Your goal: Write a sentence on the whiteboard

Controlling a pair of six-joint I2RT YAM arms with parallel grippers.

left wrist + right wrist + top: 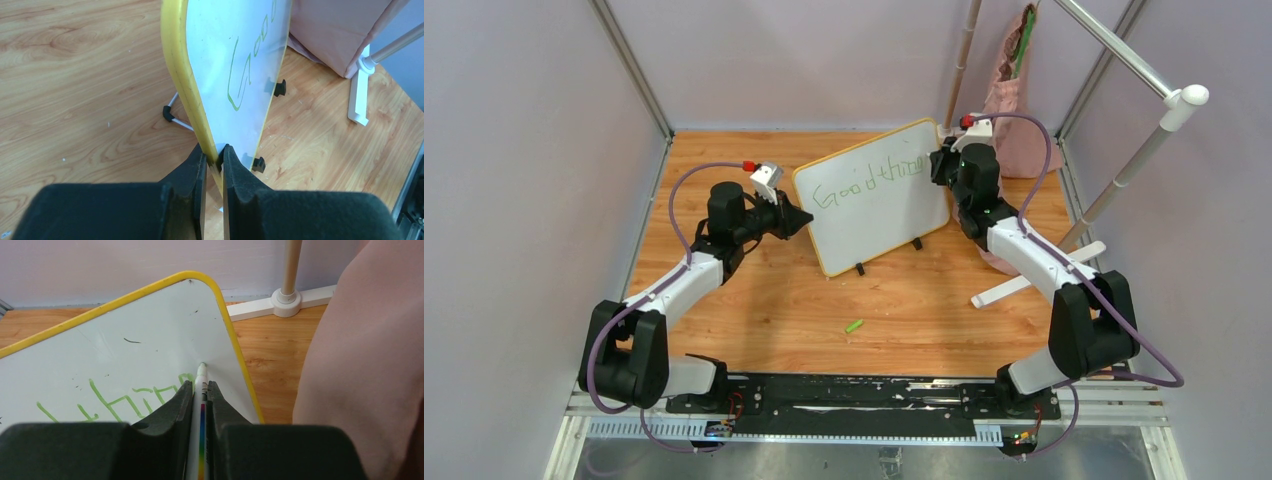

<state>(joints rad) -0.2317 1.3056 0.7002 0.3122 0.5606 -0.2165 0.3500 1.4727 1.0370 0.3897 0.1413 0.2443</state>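
The whiteboard (874, 200), white with a yellow frame and black feet, stands tilted at the table's middle back with green writing "Good thin" on it. My left gripper (802, 222) is shut on its left yellow edge (192, 90), also seen in the left wrist view (214, 161). My right gripper (942, 165) is shut on a white marker (201, 385) with a rainbow stripe. The marker's green tip touches the board (125, 365) near its right edge, just right of the last green letters.
A green marker cap (854, 326) lies on the wooden table in front of the board. A pink bag (1009, 110) and a white pole stand (1034, 282) sit at the back right. Enclosure walls surround the table.
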